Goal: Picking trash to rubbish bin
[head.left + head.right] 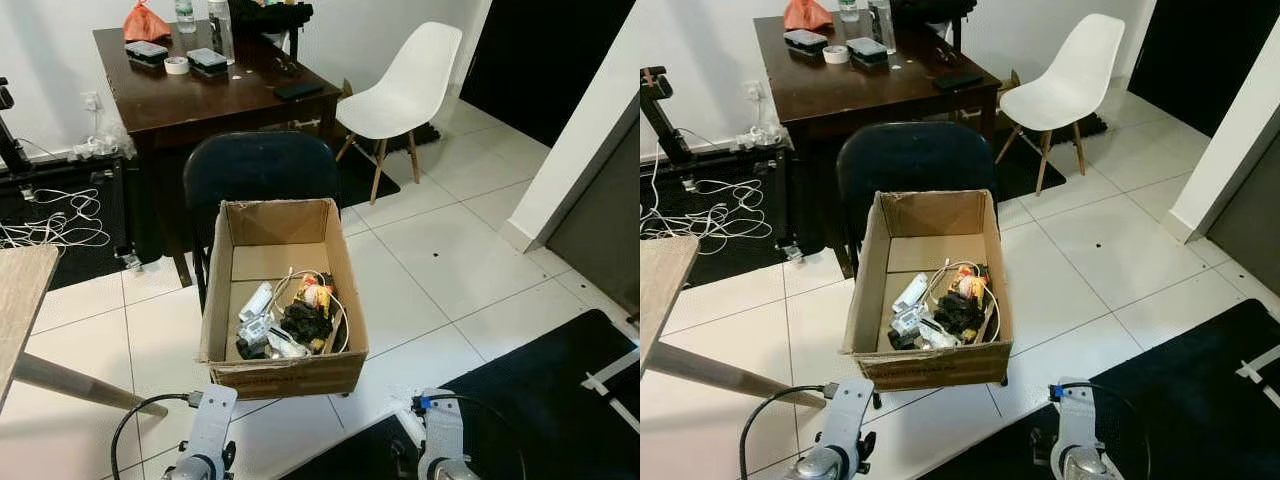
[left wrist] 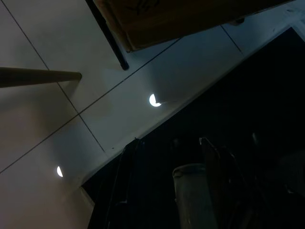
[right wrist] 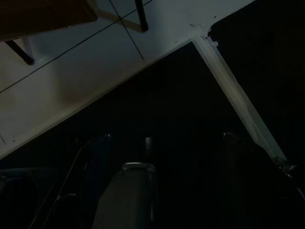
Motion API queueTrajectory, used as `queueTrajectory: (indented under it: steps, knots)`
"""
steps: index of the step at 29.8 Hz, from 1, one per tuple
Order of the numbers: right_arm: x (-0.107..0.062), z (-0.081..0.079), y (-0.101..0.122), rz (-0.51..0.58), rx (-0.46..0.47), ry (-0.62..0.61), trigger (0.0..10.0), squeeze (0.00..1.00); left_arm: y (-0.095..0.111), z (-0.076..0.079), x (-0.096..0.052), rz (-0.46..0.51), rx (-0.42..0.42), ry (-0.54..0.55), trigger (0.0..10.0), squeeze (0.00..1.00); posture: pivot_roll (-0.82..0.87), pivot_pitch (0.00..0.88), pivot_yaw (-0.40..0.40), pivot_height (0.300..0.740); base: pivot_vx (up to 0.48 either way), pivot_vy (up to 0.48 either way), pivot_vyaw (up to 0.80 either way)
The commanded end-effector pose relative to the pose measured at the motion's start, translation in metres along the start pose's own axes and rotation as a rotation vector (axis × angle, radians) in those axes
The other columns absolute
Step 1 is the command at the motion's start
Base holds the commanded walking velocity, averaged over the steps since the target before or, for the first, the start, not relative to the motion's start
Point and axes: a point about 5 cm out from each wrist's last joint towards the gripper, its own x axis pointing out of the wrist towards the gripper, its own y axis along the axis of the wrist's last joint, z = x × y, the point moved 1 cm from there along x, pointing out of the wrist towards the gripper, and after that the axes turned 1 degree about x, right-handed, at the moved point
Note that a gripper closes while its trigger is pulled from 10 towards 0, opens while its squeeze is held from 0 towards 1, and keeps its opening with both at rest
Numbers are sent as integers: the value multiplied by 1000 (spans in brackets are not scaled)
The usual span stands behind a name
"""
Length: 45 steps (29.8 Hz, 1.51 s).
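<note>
An open cardboard box (image 1: pixel 283 375) rests on a dark chair (image 1: pixel 258 165) straight ahead. Inside it lies trash (image 1: pixel 292 318): white pieces, a black lump, an orange-yellow wrapper and a pale cable. Both silver arms hang low in front of the box, the left arm (image 1: pixel 207 435) over white tiles and the right arm (image 1: pixel 441 440) over a black mat. In the dark left wrist view, my left gripper (image 2: pixel 169 140) has its fingers apart above the mat's edge, with the box's bottom corner (image 2: pixel 157 28) beyond. My right gripper (image 3: pixel 167 135) also stands open, holding nothing.
Behind the chair stands a dark wooden desk (image 1: pixel 200 95) with small items on it. A white chair (image 1: pixel 405 85) is at the back right. A light table corner (image 1: pixel 15 300) juts in at the left. Cables (image 1: pixel 60 215) lie on the floor; a black mat (image 1: pixel 540 410) covers the near right.
</note>
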Motion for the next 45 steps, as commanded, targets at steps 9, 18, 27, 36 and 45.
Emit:
queueTrajectory:
  steps: [9, 18, 27, 36, 45]
  knots:
    - [0, -2, -2, -17, 4, 2, 10000, 0, -9, 7, -1, -34, -4, -15, 10000, 0, 59, 58, -2, 740, 0, 0, 0]
    - [1, -2, 1, -3, 10, -4, 10000, 0, -6, 7, 0, -30, -4, -16, 10000, 0, 58, 52, 0, 740, 0, 0, 0]
    - [1, -2, 2, -2, 17, -2, 10000, 0, -4, 8, 0, -26, -3, -24, 10000, 0, 50, 53, 5, 740, 0, 0, 0]
    - [1, 2, 9, 14, 19, -12, 10000, 0, -5, 11, 0, -29, -1, -35, 10000, 0, 21, 71, 14, 740, 0, 0, 0]
    - [3, 0, 22, 40, 8, -5, 10000, 0, 2, 11, 2, -17, 4, -40, 10000, 0, 14, 100, 33, 740, 0, 0, 0]
